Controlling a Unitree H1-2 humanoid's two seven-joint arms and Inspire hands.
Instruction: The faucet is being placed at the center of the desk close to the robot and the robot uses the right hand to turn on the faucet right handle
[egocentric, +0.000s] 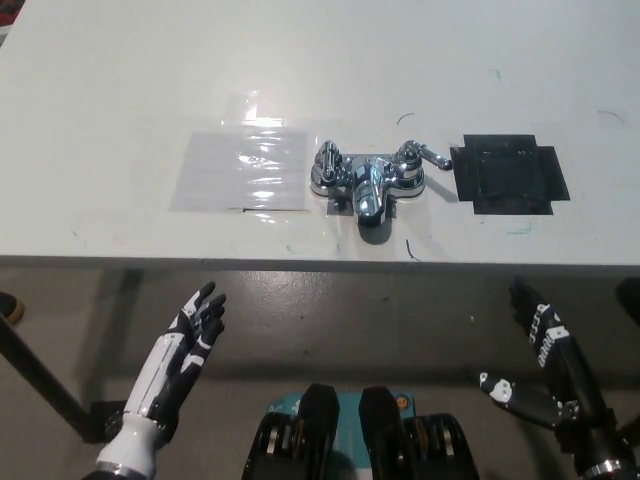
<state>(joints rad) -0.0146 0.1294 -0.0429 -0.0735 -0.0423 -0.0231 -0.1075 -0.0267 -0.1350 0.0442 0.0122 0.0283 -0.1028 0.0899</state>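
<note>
A chrome faucet (366, 178) stands near the front middle of the white desk (120, 90). Its right handle (418, 157) has a lever pointing out to the right; its left handle (326, 160) sits on the other side of the spout. My black right hand (540, 360) is open, fingers spread, below the desk's front edge at the lower right, well away from the faucet. My white left hand (185, 345) rests open at the lower left, also below the desk edge.
A clear plastic sheet (240, 168) is taped flat to the left of the faucet. A black square patch (510, 175) lies to its right. The floor shows beneath the desk's front edge.
</note>
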